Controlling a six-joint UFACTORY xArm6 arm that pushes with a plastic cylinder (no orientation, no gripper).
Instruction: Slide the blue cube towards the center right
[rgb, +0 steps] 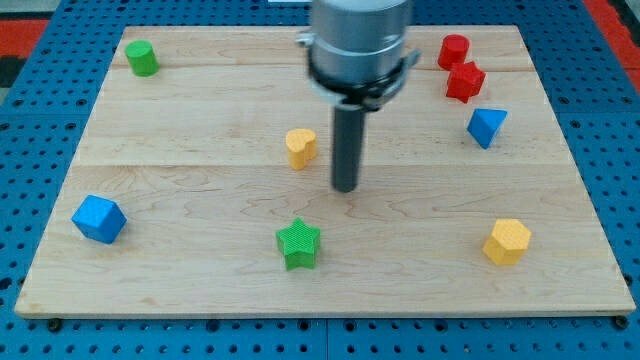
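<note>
The blue cube (98, 218) lies near the board's left edge, low in the view. My tip (345, 187) stands near the middle of the board, far to the right of the blue cube. It is just right of a yellow block (300, 147) and above a green star (298, 244), touching neither.
A wooden board (200, 280) rests on a blue pegboard. A green cylinder (141, 57) sits at the top left. Two red blocks (459, 68) sit at the top right, with a blue triangular block (486, 126) below them. A yellow hexagonal block (507, 241) lies at the lower right.
</note>
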